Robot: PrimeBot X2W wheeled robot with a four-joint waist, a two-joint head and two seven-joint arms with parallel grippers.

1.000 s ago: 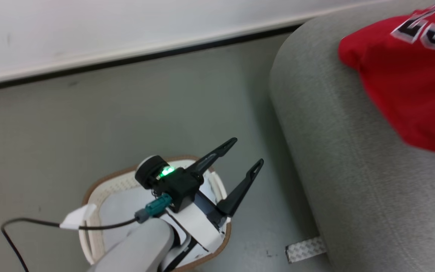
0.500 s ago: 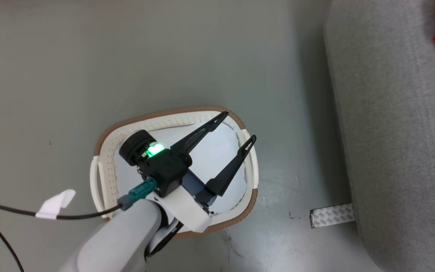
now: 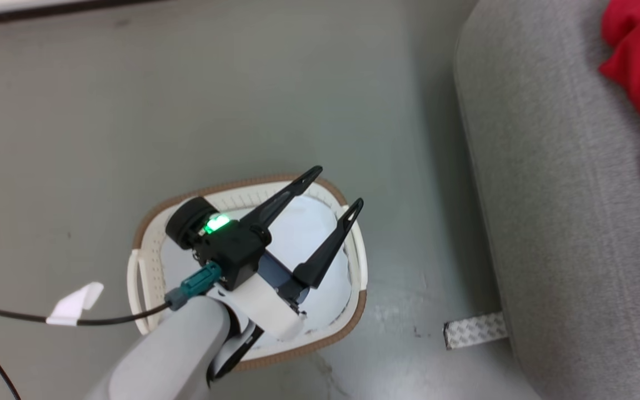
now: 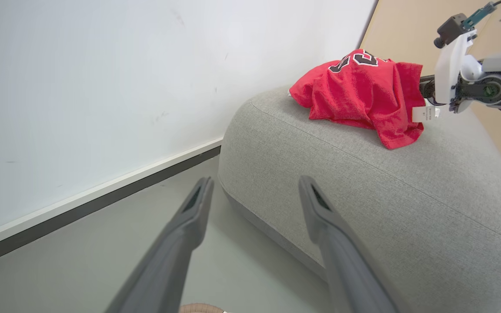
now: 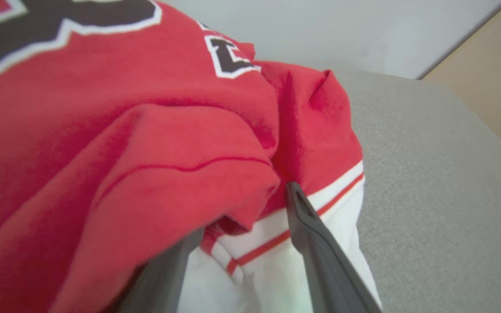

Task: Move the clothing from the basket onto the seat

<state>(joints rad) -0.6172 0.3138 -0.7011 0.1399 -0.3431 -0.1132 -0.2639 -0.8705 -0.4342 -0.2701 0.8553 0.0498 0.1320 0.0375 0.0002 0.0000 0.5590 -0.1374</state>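
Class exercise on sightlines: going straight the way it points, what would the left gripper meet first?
Likely the seat, at its rounded near side; the left gripper aims there, though depth is unclear.

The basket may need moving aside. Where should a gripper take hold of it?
Probably the rim of the basket, at its far end, from above, one finger inside and one outside: it stands upright, mouth up, with a thin wall.

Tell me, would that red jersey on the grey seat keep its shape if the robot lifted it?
Probably not: the red jersey lies crumpled in soft folds on the seat, so it would likely droop. Its thin folded edges suggest it is light.
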